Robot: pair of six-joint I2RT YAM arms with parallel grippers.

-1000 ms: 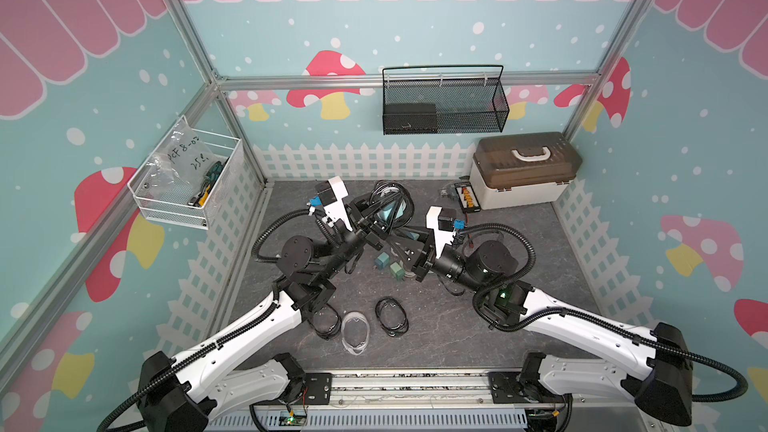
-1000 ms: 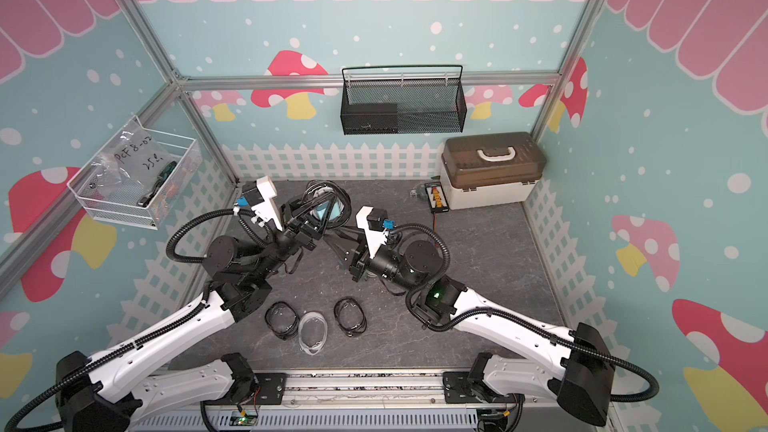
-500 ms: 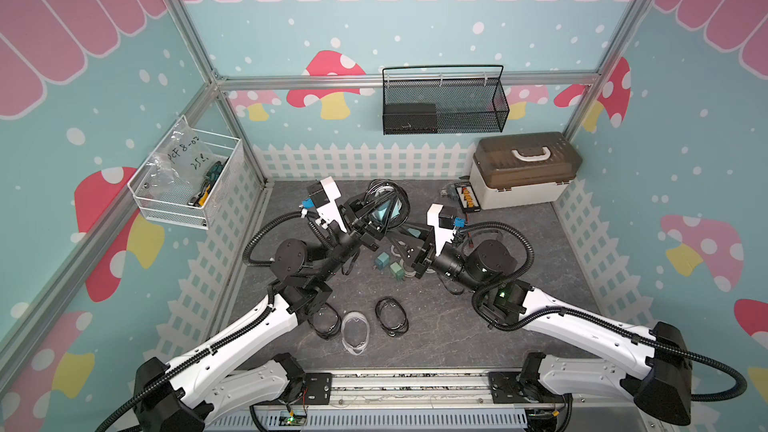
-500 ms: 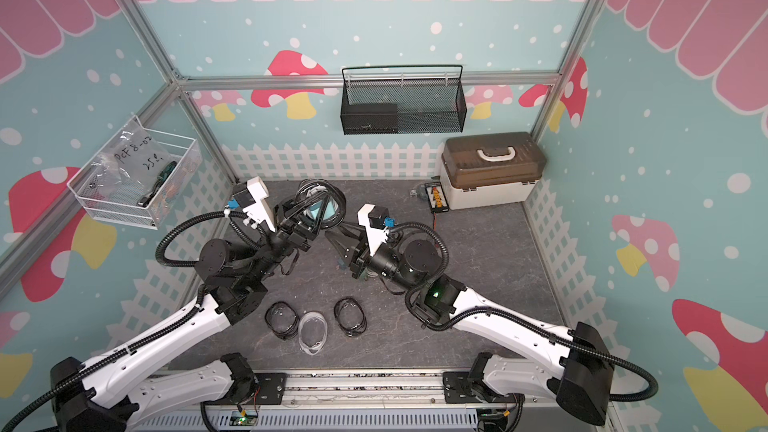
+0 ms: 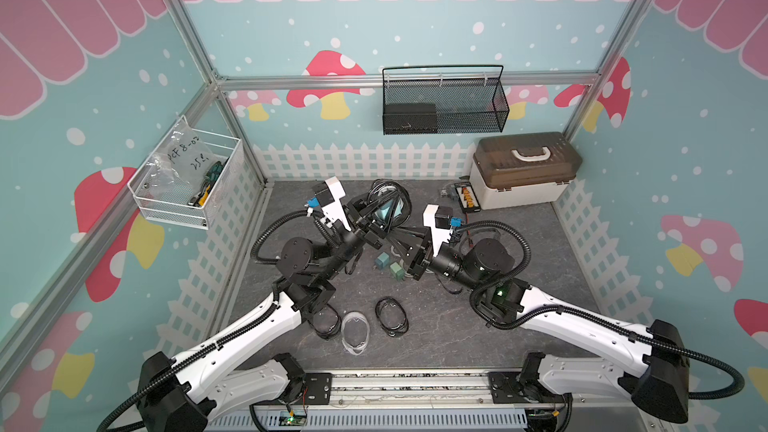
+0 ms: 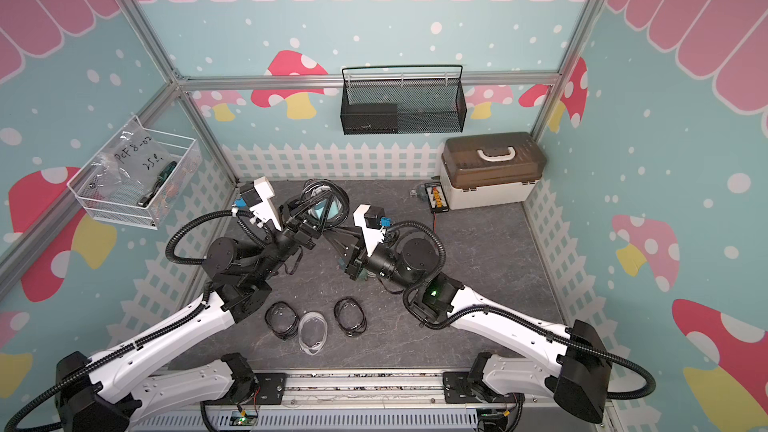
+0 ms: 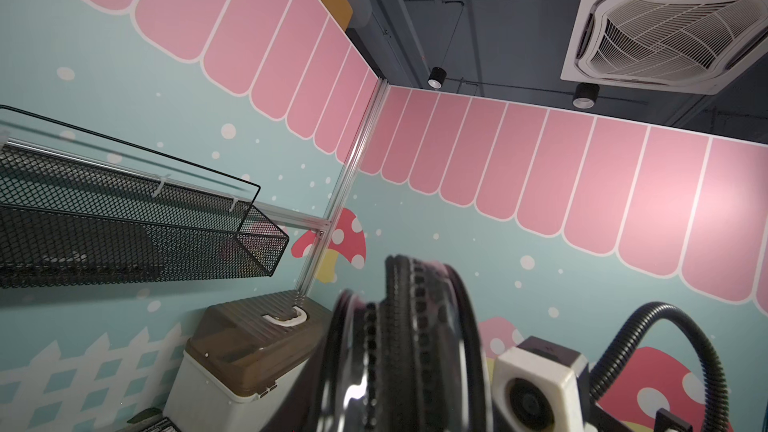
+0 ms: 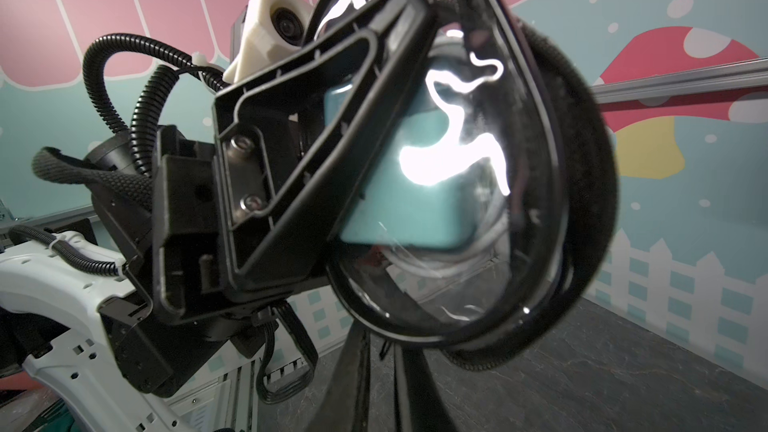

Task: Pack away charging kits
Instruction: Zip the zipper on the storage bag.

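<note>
The left tool (image 5: 376,214) is clamping a black-rimmed pouch (image 5: 398,203) and holding it up off the table (image 5: 561,263), just above the centre of the frame in both top views. Through its clear window a teal charger (image 8: 407,201) and a coil of white cable (image 8: 453,274) are showing. The right tool (image 5: 392,238) is reaching in just beneath the pouch. Its fingers are looking narrower than a second ago, when they were spread in a V, but I cannot tell whether they are pinching the rim or nothing at all. Otherwise the arms are sitting much where they were. The pouch is looking light and floppy and its window glossy, probably slippery, so I would be taking it by the stiffer fabric rim. Two more chargers (image 5: 380,261) are lying loose on the table below centre, and three more pouches (image 5: 390,320) are waiting lower still.
</note>
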